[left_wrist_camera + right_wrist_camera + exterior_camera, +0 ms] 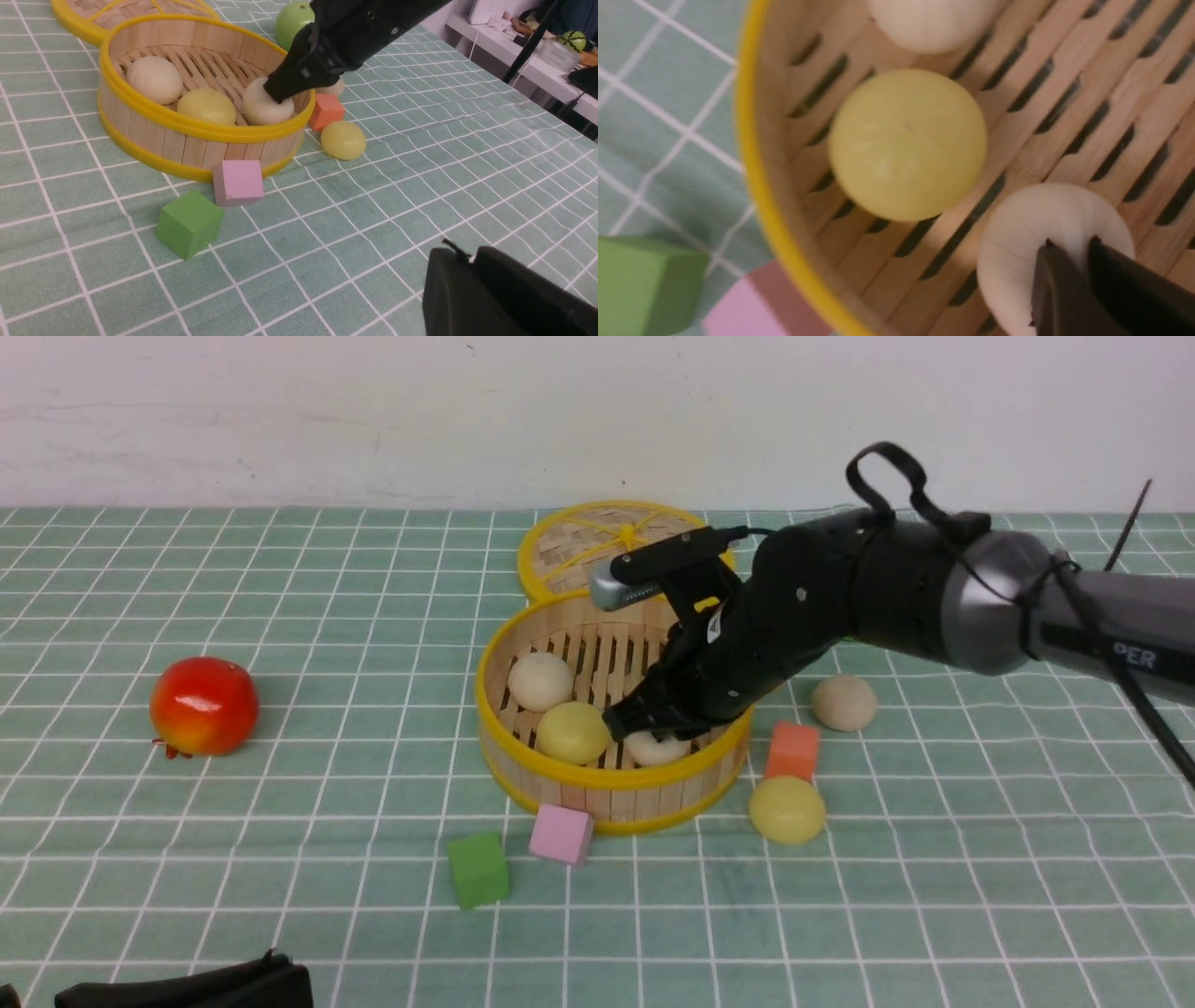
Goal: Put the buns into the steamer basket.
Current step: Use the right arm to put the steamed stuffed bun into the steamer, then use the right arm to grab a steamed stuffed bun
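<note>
Reaching down into steamer basket (597, 782), right tool (624, 721) nearly closed atop bun (656, 749), grip unclear

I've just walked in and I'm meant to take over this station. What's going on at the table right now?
The right gripper is down inside the steamer basket, tips on a white bun at its near side; whether it is gripping is unclear. An off-white bun and a yellow bun also lie inside. Two more sit on the cloth to the right: a beige bun and a second yellow bun beside an orange cube.
</note>
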